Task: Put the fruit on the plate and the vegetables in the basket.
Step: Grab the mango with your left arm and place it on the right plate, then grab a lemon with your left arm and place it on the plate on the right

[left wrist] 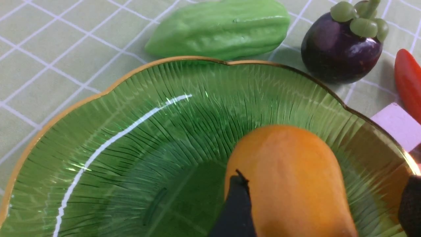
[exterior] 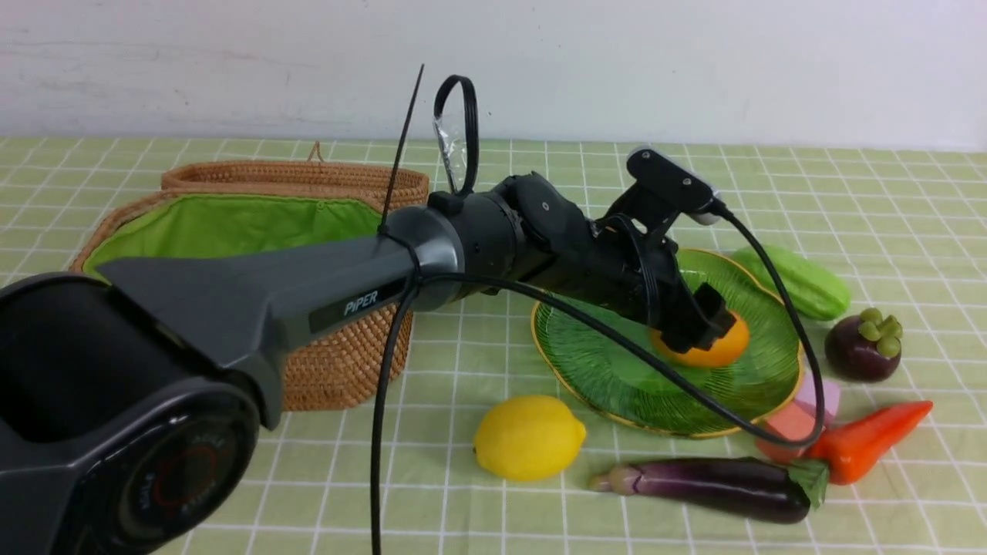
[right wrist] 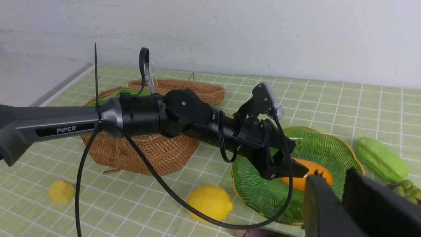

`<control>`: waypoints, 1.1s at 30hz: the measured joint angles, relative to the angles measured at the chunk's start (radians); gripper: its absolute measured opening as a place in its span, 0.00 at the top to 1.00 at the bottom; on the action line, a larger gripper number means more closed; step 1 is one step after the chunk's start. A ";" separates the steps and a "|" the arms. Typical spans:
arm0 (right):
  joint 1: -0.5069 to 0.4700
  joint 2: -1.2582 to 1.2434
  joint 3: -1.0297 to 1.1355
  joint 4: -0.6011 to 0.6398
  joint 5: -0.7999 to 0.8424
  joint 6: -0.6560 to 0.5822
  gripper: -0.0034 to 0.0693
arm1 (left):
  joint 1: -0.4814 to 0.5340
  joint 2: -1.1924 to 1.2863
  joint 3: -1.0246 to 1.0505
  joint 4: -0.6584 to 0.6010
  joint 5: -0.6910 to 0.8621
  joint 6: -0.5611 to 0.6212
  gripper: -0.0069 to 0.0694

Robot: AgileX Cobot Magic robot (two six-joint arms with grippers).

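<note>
Six toy foods sit on a table under a pale green cloth [exterior: 463, 362] with a white grid. A plain white wall [exterior: 617, 62] runs across the top of the front view.

At centre right is a green glass plate [exterior: 617, 378] with a ribbed surface and a gold rim. An orange-yellow mango [exterior: 721, 347] rests on it. The left arm [exterior: 308, 293] reaches in from the lower left, and the left gripper [exterior: 698, 324] hangs over the mango. In the left wrist view its black fingers [left wrist: 236, 210] straddle the fruit with the jaws apart, and one finger stands clear of the mango.

A yellow lemon [exterior: 528, 437] lies on the cloth just below and left of the plate. A dark purple eggplant [exterior: 709, 487] lies along the lower right. Its right end touches the green cap of an orange-red carrot [exterior: 875, 439] that slants up to the right. A purple mangosteen [exterior: 860, 351] stands at the right, beside the plate. A light green ridged gourd [exterior: 798, 281] lies above it, against the plate's rim. A pink foam cube [exterior: 813, 397] and a coral one [exterior: 786, 424] sit between the plate and the carrot.

At the left stands a brown wicker basket [exterior: 347, 362] with a bright green lining [exterior: 231, 223].

In the right wrist view, a yellow foam cube [right wrist: 61, 191] lies at the lower left. The right gripper [right wrist: 342, 197] fills the lower right corner. Its dark fingers are close together with nothing visible between them, and I cannot tell whether they are fully closed.
</note>
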 joint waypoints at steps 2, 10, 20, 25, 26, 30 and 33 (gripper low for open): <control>0.000 0.000 0.000 0.000 0.000 0.000 0.79 | 0.000 -0.012 0.000 0.001 0.018 -0.022 0.13; 0.000 0.000 0.000 0.010 0.079 0.000 0.78 | 0.001 -0.173 0.000 0.107 0.130 -0.323 0.36; 0.000 0.000 0.000 0.086 0.113 -0.061 0.77 | 0.001 -0.413 0.000 0.634 0.492 -0.827 0.93; 0.000 0.000 0.000 0.105 0.132 -0.068 0.77 | 0.001 -0.525 0.005 0.716 0.647 -0.918 0.93; 0.000 0.000 0.000 0.106 0.137 -0.068 0.76 | 0.001 -0.562 0.025 0.720 0.656 -0.929 0.93; 0.000 0.000 0.000 0.119 0.150 -0.070 0.76 | 0.001 -0.698 0.167 0.724 0.641 -0.969 0.93; 0.000 0.000 0.000 0.132 0.154 -0.072 0.76 | 0.001 -0.792 0.310 0.724 0.628 -0.986 0.93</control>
